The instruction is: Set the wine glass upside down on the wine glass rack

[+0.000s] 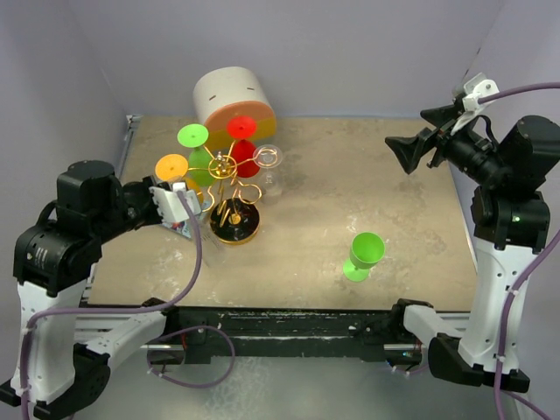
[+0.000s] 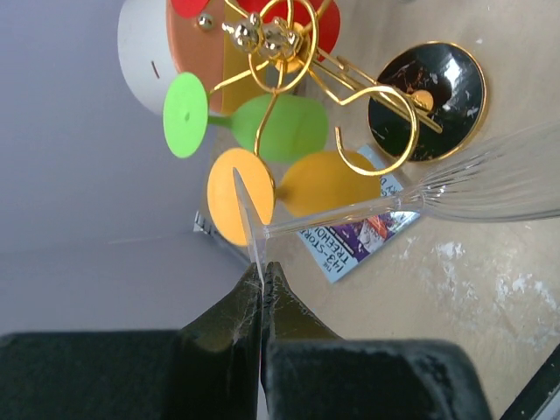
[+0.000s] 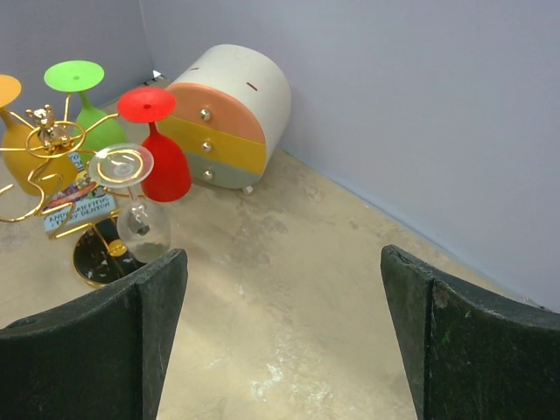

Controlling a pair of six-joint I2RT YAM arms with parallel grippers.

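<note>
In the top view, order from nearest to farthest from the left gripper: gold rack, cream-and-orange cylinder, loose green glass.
1. Gold rack, beside the left gripper.
2. Cream-and-orange cylinder, at the back.
3. Loose green glass, far right.

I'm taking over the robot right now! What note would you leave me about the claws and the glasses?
Left claw: shut on the foot of a clear wine glass, close beside the wine glass rack, not yet hung.
Right claw: open, empty, away from the rack.
Done: green glass, orange glass, red glass and another clear glass hang upside down on the rack.
To do: hang the held glass on a free ring; a loose green glass sits on the table.
</note>
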